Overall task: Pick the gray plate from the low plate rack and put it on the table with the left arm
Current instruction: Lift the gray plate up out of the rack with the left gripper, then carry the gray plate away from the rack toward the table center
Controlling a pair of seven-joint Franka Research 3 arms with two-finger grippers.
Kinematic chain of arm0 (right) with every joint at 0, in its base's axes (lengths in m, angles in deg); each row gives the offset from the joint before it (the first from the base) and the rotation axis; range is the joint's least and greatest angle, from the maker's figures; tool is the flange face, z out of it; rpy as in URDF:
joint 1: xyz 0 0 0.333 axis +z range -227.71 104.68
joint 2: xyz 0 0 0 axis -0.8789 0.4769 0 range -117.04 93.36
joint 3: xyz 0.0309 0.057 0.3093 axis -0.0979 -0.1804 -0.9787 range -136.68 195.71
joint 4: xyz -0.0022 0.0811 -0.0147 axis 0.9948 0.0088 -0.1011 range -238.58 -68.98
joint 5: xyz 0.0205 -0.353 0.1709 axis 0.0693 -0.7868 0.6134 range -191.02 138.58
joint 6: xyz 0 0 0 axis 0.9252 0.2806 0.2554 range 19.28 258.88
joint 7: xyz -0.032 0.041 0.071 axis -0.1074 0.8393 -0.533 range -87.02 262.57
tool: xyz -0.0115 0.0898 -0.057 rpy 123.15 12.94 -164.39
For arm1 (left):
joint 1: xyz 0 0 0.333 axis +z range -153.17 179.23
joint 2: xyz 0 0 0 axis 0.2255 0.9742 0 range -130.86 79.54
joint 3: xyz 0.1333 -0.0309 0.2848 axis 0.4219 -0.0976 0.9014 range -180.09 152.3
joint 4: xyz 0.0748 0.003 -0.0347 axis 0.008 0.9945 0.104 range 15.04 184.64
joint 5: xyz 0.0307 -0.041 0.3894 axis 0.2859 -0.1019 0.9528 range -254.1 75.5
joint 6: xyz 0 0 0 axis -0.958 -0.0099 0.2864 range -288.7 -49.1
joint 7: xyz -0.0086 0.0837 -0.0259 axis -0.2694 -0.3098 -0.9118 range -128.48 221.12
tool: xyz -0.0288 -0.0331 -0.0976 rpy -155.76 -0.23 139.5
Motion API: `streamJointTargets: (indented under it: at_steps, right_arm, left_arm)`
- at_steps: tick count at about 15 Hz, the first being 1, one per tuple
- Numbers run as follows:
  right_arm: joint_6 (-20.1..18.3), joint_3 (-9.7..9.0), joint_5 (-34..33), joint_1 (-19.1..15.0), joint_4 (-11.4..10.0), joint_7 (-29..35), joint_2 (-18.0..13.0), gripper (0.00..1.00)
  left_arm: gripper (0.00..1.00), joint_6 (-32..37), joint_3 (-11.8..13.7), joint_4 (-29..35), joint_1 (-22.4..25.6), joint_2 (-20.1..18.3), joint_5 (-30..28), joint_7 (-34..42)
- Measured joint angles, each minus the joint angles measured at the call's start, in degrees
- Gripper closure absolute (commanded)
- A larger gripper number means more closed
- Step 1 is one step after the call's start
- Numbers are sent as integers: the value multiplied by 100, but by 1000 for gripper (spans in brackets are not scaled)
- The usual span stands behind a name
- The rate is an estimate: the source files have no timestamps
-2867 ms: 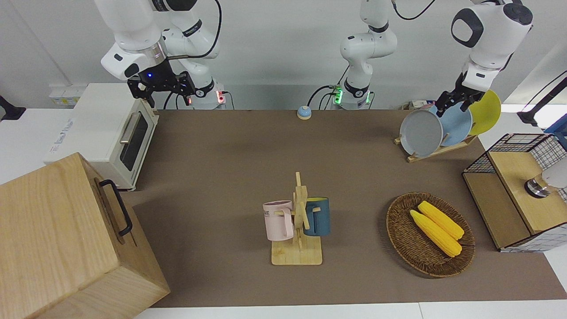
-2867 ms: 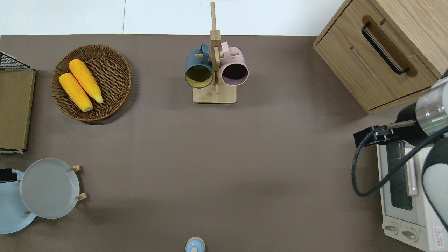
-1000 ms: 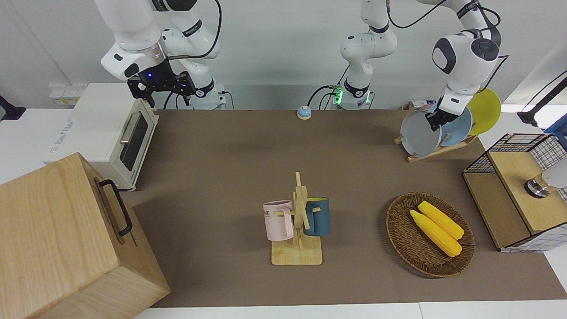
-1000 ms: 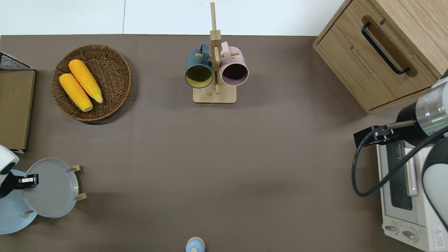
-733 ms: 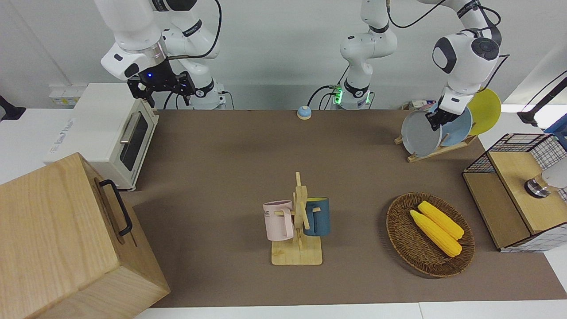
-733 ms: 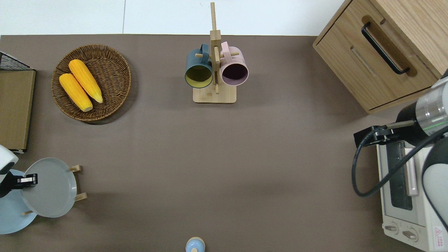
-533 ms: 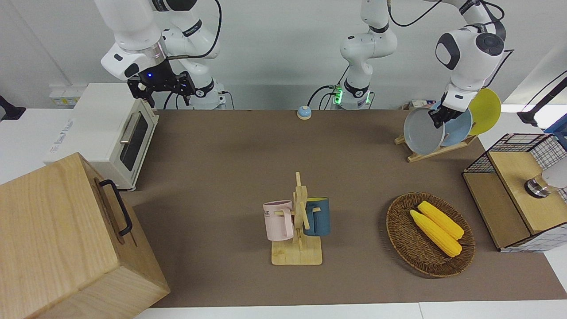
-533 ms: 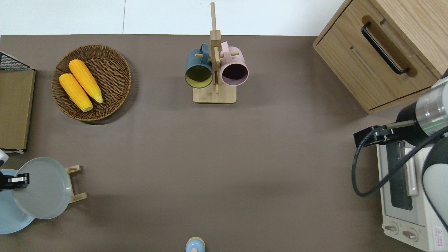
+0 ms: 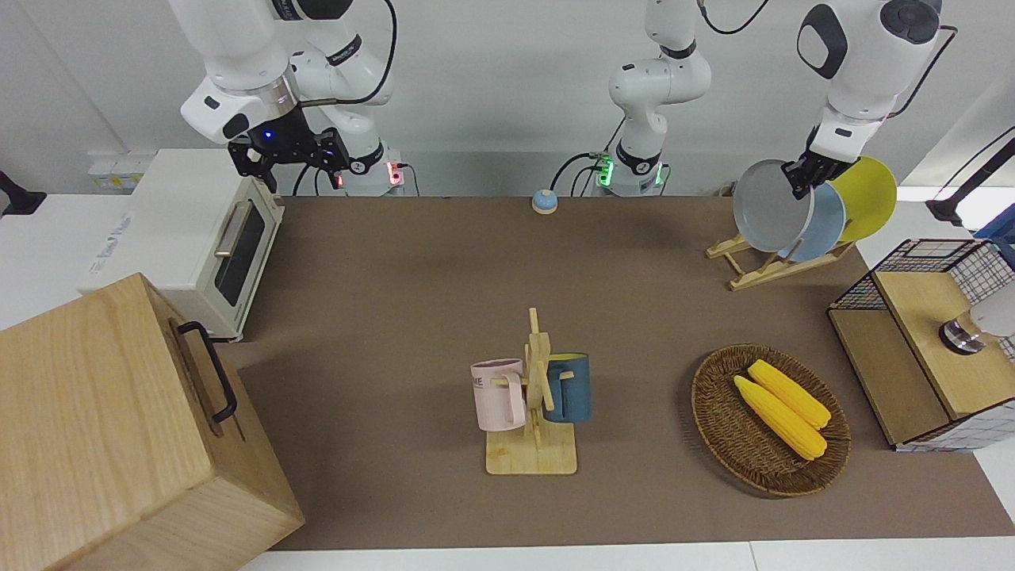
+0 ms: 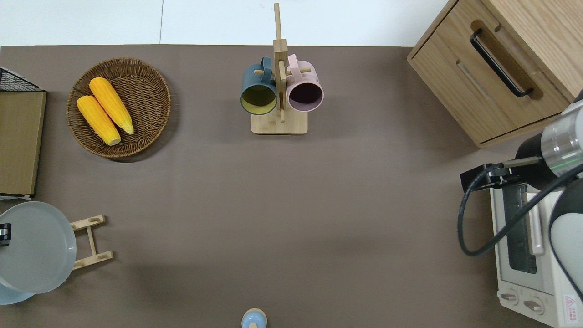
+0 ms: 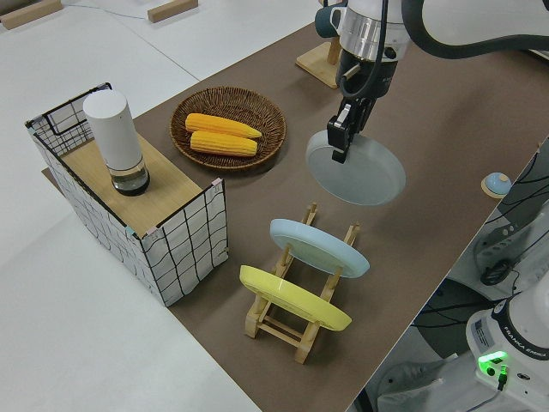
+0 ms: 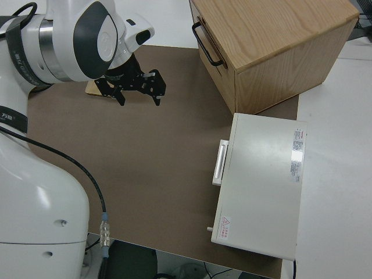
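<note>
My left gripper (image 9: 801, 176) (image 10: 3, 231) (image 11: 339, 142) is shut on the rim of the gray plate (image 9: 765, 206) (image 10: 35, 248) (image 11: 360, 169). The plate hangs tilted in the air, lifted out of the low plate rack (image 9: 760, 271) (image 10: 91, 241) (image 11: 296, 319), over the rack's end and the light-blue plate (image 9: 823, 228) (image 11: 319, 247). The light-blue plate and a yellow plate (image 9: 870, 198) (image 11: 293, 297) still stand in the rack. The rack's slot farthest from the robots stands empty on the brown table (image 9: 396, 277). My right gripper (image 9: 289, 157) (image 12: 138, 88) is parked and open.
A wicker basket (image 9: 718, 432) holds two corn cobs. A mug tree (image 9: 533, 396) with a pink and a blue mug stands mid-table. A wire-sided box (image 9: 924, 349), a toaster oven (image 9: 198, 238), a wooden cabinet (image 9: 103, 428) and a small blue bell (image 9: 544, 201) line the table's edges.
The left gripper came down onto the gray plate's rim, shut on it, and has lifted it up out of the rack. The right arm has not moved.
</note>
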Motion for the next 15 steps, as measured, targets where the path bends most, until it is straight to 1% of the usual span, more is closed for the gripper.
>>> streamJointTargets:
  at_steps: [4, 7, 11, 15]
  right_arm:
    - [0, 0, 0, 0, 0, 0, 0, 17]
    - [0, 0, 0, 0, 0, 0, 0, 17]
    - [0, 0, 0, 0, 0, 0, 0, 17]
    - [0, 0, 0, 0, 0, 0, 0, 17]
  left_arm:
    - [963, 67, -112, -75, -14, 13, -108, 0]
    - [961, 67, -147, -70, -129, 58, -488, 0]
    - [961, 58, -169, -39, -395, 162, -1260, 0]
    - [961, -105, -186, 82, -654, 315, -2333, 0]
